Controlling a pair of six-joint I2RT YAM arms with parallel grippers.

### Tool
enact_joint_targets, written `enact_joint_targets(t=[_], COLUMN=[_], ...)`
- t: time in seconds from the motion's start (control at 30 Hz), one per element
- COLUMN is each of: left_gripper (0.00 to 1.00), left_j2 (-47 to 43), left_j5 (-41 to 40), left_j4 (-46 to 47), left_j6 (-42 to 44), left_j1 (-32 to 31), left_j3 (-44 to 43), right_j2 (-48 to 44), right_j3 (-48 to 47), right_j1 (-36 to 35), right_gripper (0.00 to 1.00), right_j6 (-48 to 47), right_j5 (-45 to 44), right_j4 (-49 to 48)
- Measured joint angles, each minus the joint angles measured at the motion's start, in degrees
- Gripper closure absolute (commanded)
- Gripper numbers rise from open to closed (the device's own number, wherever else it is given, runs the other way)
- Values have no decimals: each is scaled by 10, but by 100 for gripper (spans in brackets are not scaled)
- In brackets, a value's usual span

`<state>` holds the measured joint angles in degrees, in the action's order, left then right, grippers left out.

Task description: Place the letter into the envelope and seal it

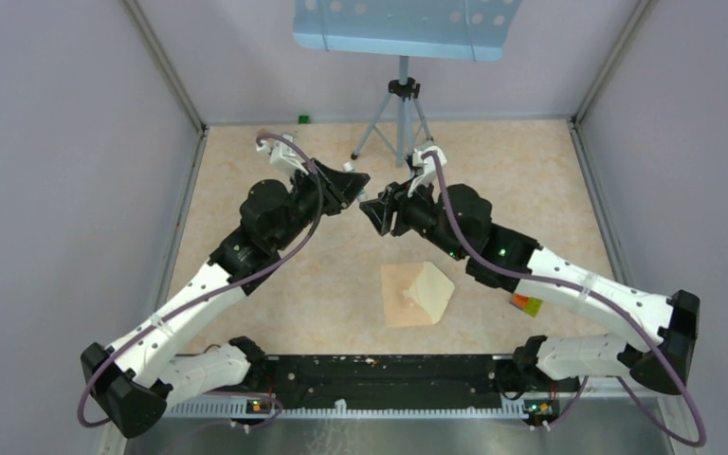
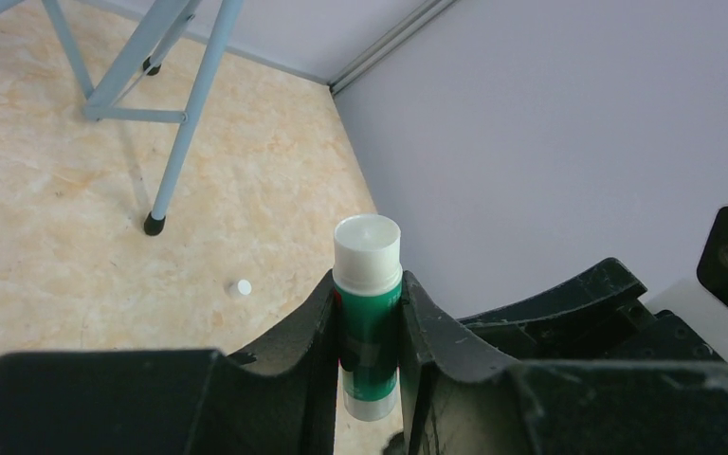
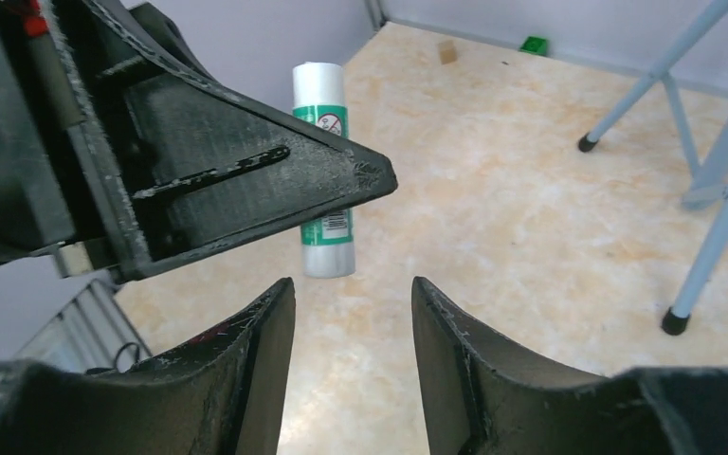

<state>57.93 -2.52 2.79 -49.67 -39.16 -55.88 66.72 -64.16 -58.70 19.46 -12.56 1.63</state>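
Observation:
The tan envelope point(image 1: 400, 301) lies flat on the table's near middle, with a paler triangular flap point(image 1: 433, 289) raised over its right side. The letter does not show as a separate sheet. My left gripper point(image 1: 358, 180) point(image 2: 368, 318) is raised over the far middle, shut on an upright green glue stick point(image 2: 368, 332) with a white top. My right gripper point(image 1: 373, 210) point(image 3: 353, 322) is open and empty. It faces the left gripper tip to tip, just short of the glue stick point(image 3: 325, 227).
A blue-grey music stand point(image 1: 408, 24) stands on a tripod point(image 1: 400, 123) at the back middle. A small green block point(image 1: 303, 119) lies by the back wall. A small white bit point(image 2: 240, 287) lies on the table. A coloured object point(image 1: 528, 304) peeks from under my right forearm.

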Motion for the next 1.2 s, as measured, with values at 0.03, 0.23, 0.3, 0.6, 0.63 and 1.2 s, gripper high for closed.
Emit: enact_joint_targets(t=[0.03,0.23,0.3,0.6,0.63,1.2], left_gripper=[100,100,100,100,100,100], left_j2=[2,9,9,9,9,-66], left_j5=[-2,-6,-10,-14,-14,120], left_j4=[-3,-13,-16,-16,-16,116], left_j6=[-2,-9,-12,-15,-14,69], left_j1=[0,0,0,0,0,2], left_j3=[-2,-5,-5,-7,-7,54], right_j2=[6,46,53,72,72,36], right_j3=[-3,-20,-24,-50,-50,44], right_j1=[-2,-12,-14,-24,-23,170], right_gripper=[53,53,54,85,88,92], right_j6=[-7,-40,-46,-57,-54,224], right_j5=[-10,-48,-54,-64,-63,471], right_j4=[3,13,14,16,16,-188])
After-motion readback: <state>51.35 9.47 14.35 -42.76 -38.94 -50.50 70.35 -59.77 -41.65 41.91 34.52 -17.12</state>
